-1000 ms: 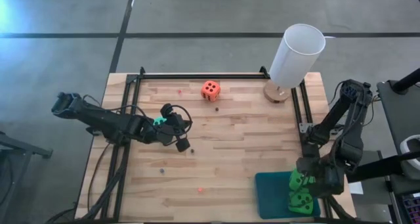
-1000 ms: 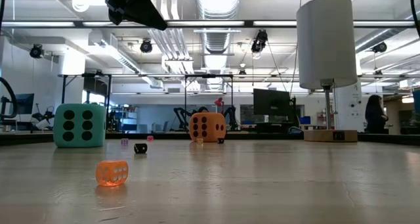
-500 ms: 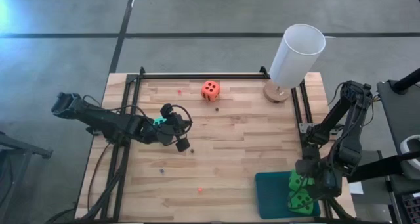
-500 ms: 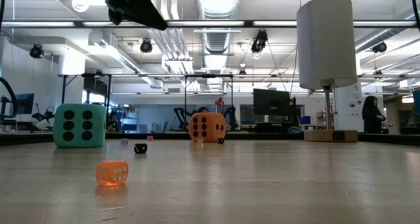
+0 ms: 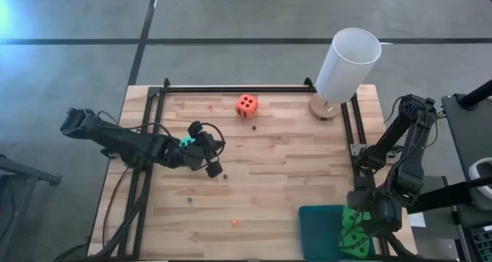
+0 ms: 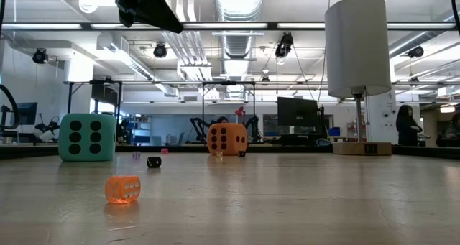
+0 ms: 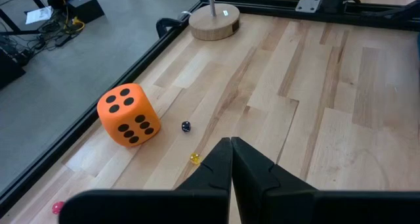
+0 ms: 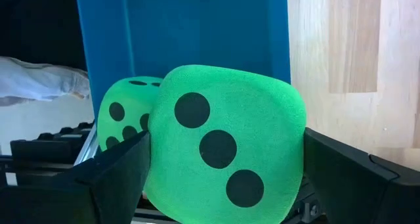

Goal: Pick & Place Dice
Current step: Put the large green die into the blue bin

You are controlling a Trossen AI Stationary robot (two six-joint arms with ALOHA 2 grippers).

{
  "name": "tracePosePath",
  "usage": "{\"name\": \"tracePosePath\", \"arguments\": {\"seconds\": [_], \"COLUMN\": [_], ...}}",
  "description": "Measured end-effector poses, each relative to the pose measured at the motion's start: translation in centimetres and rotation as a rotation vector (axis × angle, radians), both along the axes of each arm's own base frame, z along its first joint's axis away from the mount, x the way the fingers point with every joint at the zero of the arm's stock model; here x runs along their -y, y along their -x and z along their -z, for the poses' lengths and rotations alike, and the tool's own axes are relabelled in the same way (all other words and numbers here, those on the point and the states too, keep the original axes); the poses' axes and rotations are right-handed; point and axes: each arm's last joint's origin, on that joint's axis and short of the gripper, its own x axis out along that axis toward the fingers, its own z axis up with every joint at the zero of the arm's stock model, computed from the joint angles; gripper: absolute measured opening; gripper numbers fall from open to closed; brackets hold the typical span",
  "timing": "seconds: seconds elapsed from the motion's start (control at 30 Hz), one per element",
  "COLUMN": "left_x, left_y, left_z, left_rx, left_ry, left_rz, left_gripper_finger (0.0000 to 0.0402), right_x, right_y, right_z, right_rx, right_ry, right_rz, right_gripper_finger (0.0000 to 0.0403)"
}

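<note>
Since a second ago, your right claw (image 5: 360, 225) has slid slightly toward the near edge over the blue mat (image 5: 317, 225); the mat and the green dice on it shifted the same way.

- Right claw: fingers spread wide either side of a green die (image 8: 226, 148). Whether they touch it is hard to tell; likely it is just released.
- Second green die (image 8: 125, 115): just in front of the first, on the mat.
- Orange-red die (image 5: 246, 105): on the surface near the far rail, beside the white cylinder (image 5: 347, 64).
- Turquoise die (image 6: 87, 137): on the surface by your left claw (image 5: 213, 158), which is closed and holds nothing.

You have two dice left to place.
</note>
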Motion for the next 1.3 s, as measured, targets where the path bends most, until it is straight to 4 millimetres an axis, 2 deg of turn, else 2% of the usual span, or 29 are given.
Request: {"name": "tracePosePath", "arguments": {"seconds": [0.93, 1.3], "left_x": [0.0, 0.0], "left_y": [0.0, 0.0], "left_z": [0.0, 0.0], "left_rx": [0.0, 0.0], "left_ry": [0.0, 0.0], "left_rz": [0.0, 0.0], "left_gripper_finger": [0.001, 0.001], "right_x": [-0.02, -0.03], "right_y": [0.07, 0.05], "right_z": [0.1, 0.24], "right_rx": [-0.028, -0.023], "right_ry": [-0.012, -0.011], "right_rz": [0.01, 0.01], "right_gripper_finger": [0.0359, 0.0397]}}
